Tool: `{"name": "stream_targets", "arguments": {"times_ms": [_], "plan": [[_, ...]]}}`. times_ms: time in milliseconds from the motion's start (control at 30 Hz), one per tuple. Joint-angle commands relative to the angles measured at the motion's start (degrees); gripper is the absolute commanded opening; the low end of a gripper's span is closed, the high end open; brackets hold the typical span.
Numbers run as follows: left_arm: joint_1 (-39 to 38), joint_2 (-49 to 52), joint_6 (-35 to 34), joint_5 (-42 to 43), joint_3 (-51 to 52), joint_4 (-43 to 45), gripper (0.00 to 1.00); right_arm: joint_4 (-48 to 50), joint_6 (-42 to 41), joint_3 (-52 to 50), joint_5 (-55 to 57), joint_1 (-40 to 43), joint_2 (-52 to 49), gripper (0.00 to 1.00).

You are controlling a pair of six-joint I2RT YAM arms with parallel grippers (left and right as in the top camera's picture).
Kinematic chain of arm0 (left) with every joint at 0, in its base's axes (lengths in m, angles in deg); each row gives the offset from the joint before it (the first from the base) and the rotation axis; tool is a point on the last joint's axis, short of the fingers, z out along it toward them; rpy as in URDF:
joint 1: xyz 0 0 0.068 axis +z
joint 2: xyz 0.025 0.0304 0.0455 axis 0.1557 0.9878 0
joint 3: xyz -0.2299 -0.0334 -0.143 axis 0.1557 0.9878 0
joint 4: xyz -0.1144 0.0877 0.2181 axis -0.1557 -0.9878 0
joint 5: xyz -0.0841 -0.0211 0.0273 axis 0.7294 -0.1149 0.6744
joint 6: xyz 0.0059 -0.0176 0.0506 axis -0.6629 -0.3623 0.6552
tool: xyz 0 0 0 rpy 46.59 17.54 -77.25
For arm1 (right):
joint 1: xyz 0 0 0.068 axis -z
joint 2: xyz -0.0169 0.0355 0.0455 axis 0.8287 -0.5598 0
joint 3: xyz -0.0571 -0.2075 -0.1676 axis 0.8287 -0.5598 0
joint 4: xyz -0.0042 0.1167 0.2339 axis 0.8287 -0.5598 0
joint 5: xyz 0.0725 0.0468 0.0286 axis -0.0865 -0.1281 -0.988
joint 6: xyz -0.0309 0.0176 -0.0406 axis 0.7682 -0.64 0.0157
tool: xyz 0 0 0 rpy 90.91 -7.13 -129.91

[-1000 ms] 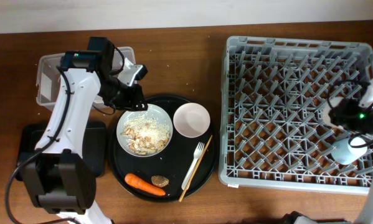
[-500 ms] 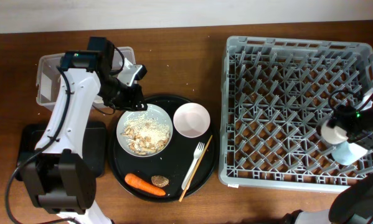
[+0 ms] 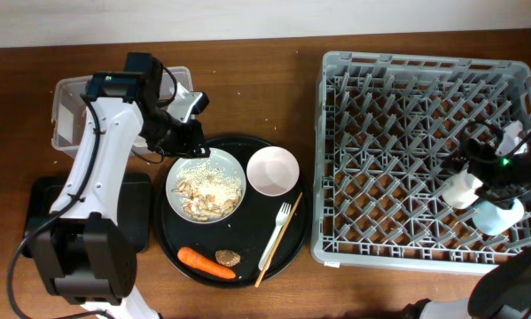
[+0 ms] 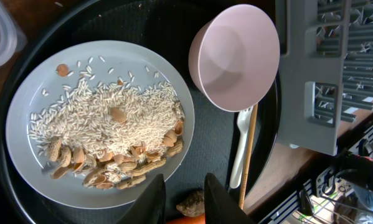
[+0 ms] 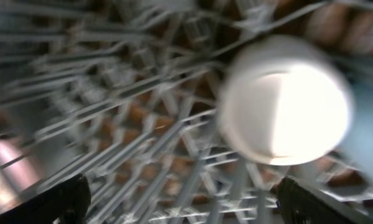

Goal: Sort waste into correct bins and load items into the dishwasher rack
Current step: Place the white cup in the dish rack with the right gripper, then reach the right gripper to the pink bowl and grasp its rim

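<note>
On the round black tray (image 3: 172, 237) sat a white plate (image 4: 24, 124) with a heap of rice (image 3: 207, 188) and some brown bits on it. A pink bowl (image 3: 273, 170) stood just beside the plate and had nothing in it. Near the bowl lay a pale fork (image 3: 285, 213) and a thin stick (image 3: 263, 271), side by side. An orange carrot (image 3: 206, 261) and a small brown lump (image 3: 228, 258) lay at the near edge of that tray, close together.

The left gripper (image 4: 183, 182) hung over the far left edge of the plate. Its fingers (image 4: 152, 202) were a little way apart and held nothing. Behind that arm was the clear tub (image 3: 66, 124), and a flat black tray (image 3: 136, 208) lay to the left of the round one.

Right beside the round tray on the right stood the big grey rack (image 3: 407, 62). A small cream cup (image 3: 460, 189) was in the rack near its right side, and a light blue cup (image 3: 498, 215) was close by, nearer the corner. The right gripper (image 5: 186, 205) was over the rack, just beside the cream cup. The wrist picture was blurry, but its two fingers (image 5: 61, 202) were spread wide. The cup sat out past them, not between them.
</note>
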Motion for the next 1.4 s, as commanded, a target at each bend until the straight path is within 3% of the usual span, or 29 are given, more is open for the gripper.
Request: {"name": "stream_targets", "arguments": {"times_ms": [0, 300, 467, 600, 633, 700, 867, 1067, 1200, 1367], "plan": [[0.3, -0.9, -0.3, -0.2, -0.6, -0.3, 0.25, -3.0, 3.9, 2.0, -9.5, -0.3, 1.2, 0.98], [-3.1, -0.9, -1.2, -1.3, -0.6, 0.1, 0.29, -8.2, 3.8, 4.2, -4.1, -11.6, 17.6, 0.99], [-12.2, -0.9, -1.7, -12.2, -0.5, 1.8, 0.33, -11.3, 1.2, 4.2, 4.5, -19.8, 23.1, 0.99], [-17.0, -0.8, -12.7, -23.3, -0.5, 1.3, 0.36, -13.0, 2.1, 4.2, 4.2, -24.8, 22.6, 0.98], [-17.3, -0.9, -18.1, -27.0, -0.5, -0.1, 0.36, -13.0, 2.4, 4.2, 4.3, -28.5, 22.4, 0.99], [-16.4, -0.9, -22.2, -28.9, -0.5, -2.4, 0.38, -12.1, 2.3, 4.2, 4.9, -34.6, 21.7, 1.0], [-7.0, -3.4, -23.5, -28.9, -0.5, -6.2, 0.39, -7.1, -0.9, 5.9, 10.4, -48.6, 17.4, 0.99], [4.5, -7.0, -23.8, -26.2, -0.5, -6.2, 0.43, -3.3, 1.8, 13.6, 13.2, -59.6, 5.1, 0.98], [6.5, -7.0, -23.9, -25.0, -0.3, -6.0, 0.43, 1.0, 2.0, 18.6, 20.3, -63.2, -5.2, 0.93], [6.4, -7.0, -23.9, -25.2, -0.3, -5.5, 0.43, 6.3, 3.9, 18.8, 19.2, -63.8, -15.1, 0.83]]}}
